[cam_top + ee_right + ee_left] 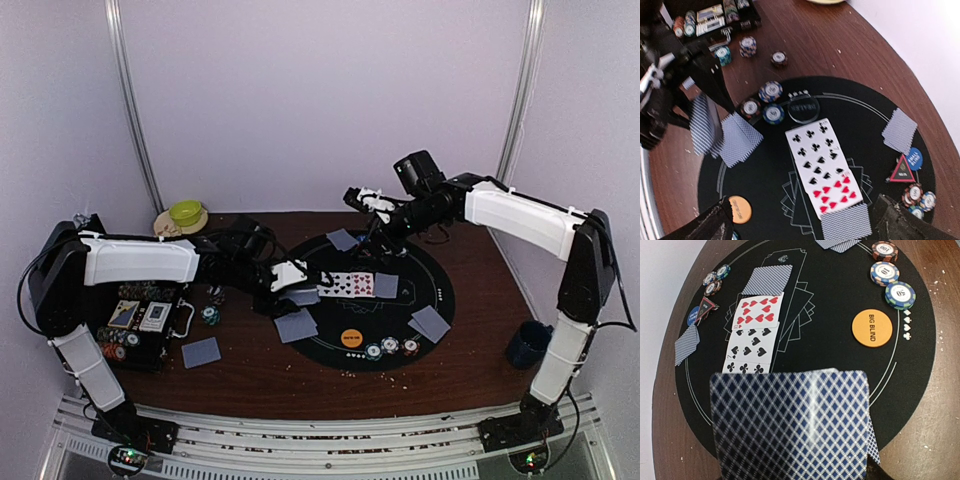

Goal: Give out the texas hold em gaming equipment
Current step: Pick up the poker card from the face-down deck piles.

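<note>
Pinching a blue-backed card (790, 430), left claw (291, 279) hung over the left side of the round black mat (420, 265); that card filled the lower half of the left wrist view. Right claw (804, 217) stood spread wide over the mat's upper edge in the overhead frame, gripping nothing. Three face-up cards (752, 332) lay in a row at mat centre, one face-down card (768, 280) at the row's end. Orange disc (871, 327) sat low on the mat, three chips (885, 272) just beside it. Black case (172, 340) lay at far left of the table (250, 375).
</note>
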Motion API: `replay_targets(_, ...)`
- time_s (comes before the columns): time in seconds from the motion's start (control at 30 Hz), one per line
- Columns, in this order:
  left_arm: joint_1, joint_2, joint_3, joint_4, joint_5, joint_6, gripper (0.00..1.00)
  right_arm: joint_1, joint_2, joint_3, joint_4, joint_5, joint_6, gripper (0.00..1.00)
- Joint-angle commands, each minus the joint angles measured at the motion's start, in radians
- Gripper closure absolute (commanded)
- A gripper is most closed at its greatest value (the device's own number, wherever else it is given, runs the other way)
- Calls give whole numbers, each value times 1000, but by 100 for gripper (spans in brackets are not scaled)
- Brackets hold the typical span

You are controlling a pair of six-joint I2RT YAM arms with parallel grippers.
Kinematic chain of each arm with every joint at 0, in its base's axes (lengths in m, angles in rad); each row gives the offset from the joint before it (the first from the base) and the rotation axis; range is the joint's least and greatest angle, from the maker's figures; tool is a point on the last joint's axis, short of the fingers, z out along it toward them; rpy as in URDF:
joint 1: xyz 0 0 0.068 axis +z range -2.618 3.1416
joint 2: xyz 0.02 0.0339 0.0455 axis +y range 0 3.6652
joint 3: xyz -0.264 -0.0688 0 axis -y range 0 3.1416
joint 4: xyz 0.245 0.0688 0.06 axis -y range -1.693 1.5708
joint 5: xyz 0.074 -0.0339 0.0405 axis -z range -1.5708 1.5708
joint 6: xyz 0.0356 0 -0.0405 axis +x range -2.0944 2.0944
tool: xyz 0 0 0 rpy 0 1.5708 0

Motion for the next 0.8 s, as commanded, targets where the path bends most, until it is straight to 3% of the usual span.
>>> replay_targets(0.0,-1,-31,25,56,-7,-17,44,-3,17,-54,149,-252,191,0)
replay_targets(0.77,-18,-60,26,42,7,-13,44,120,252,91,152,-454,322,0)
